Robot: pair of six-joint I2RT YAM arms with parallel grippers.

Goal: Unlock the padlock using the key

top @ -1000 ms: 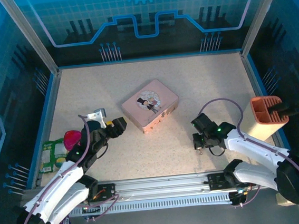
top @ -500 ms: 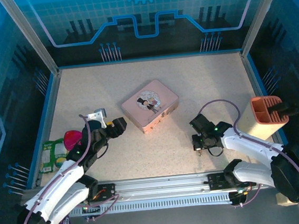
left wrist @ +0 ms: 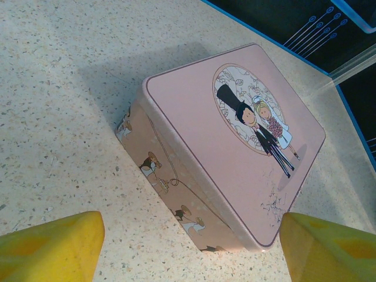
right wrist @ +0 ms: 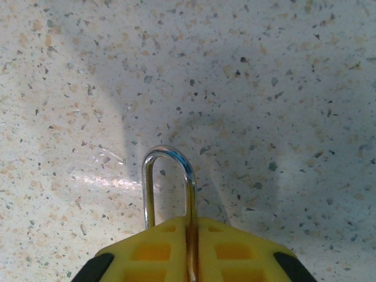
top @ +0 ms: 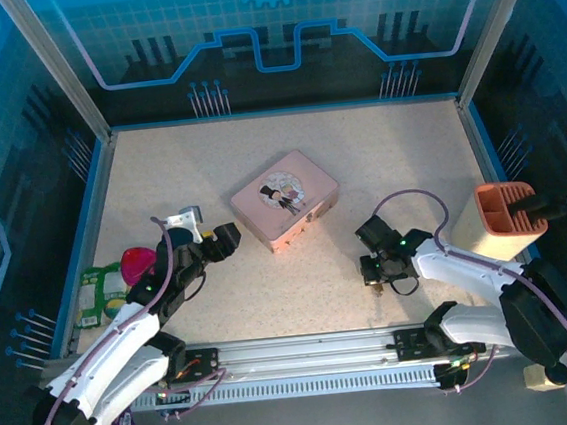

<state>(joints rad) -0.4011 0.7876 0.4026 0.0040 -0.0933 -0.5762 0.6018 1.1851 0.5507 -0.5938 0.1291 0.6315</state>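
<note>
My right gripper (right wrist: 191,238) is shut on one leg of the padlock's silver shackle (right wrist: 170,176). The U-shaped loop sticks out past the yellow fingers (right wrist: 147,252) just above the speckled table, and the brass body is hidden behind them. In the top view the right gripper (top: 373,270) points down at the table, right of centre and near the front. My left gripper (top: 228,238) is open with nothing between its jaws, and it faces the near corner of the pink tin (left wrist: 235,147). The key is out of view.
The pink tin (top: 284,198) with the cartoon couple lies at the table's middle, between the two arms. An orange slotted holder (top: 505,219) stands at the right edge. A green packet (top: 98,293) and a pink object (top: 136,264) lie at the left edge.
My right gripper has shifted slightly left, still holding the shackle. The left arm and the tin have not moved.
</note>
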